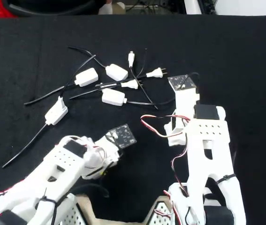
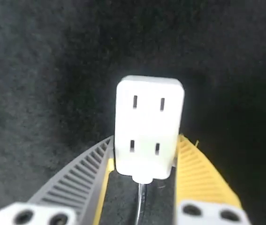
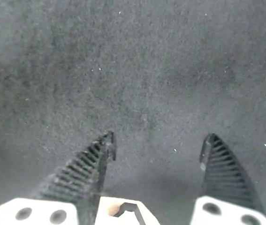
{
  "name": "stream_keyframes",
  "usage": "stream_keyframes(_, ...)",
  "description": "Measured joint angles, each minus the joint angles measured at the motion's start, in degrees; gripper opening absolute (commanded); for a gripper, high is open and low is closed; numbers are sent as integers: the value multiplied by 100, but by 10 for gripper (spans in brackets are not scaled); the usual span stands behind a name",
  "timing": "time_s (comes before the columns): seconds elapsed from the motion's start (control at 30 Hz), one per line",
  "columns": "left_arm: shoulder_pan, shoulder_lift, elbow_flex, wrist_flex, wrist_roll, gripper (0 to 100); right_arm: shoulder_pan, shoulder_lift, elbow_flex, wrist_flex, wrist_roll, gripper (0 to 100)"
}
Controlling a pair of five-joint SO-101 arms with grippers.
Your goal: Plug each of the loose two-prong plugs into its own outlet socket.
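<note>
left hand point(image 2: 147, 157) clamps socket point(image 2: 149, 122) | black cords point(image 1: 43, 97) cross loose plugs point(image 1: 157, 72)

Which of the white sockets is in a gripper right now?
The socket clamped in the left gripper, its slots facing the wrist camera. The other four lie loose on the cloth, cords trailing.

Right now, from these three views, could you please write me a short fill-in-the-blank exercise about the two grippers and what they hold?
1. The left gripper holds a ___ outlet socket.
2. That socket's face shows ___ pairs of slots.
3. The right gripper is ___, with bare black table between its fingers.
Missing words: white; two; open.
</note>
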Motion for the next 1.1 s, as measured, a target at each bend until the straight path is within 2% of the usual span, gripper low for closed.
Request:
stream_keyframes(0.3, -26, 18, -1002, 791, 18, 166, 0, 0, 0, 0, 0, 293)
stream_keyframes(0.4, -202, 114, -1090, 554, -114, 170, 0, 0, 0, 0, 0, 293)
stream_keyframes(0.5, -360, 308, -967, -70, -264, 172, 0, 0, 0, 0, 0, 293)
stream_keyframes(0.57, -475, 510, -897, -325, -308, 205, 0, 0, 0, 0, 0, 293)
stream_keyframes(0.67, -501, 765, -897, -404, -343, 318, 0, 0, 0, -185, 0, 293)
stream_keyframes(0.87, -501, 835, -932, -229, -343, 304, 0, 0, 0, -273, 53, 296)
stream_keyframes(0.97, -501, 800, -1231, 281, -325, 304, 0, 0, 0, -440, 527, 293)
stream_keyframes(1.1, -501, 211, -1600, 1055, -53, 304, 185, 0, -79, -1081, 2022, 292)
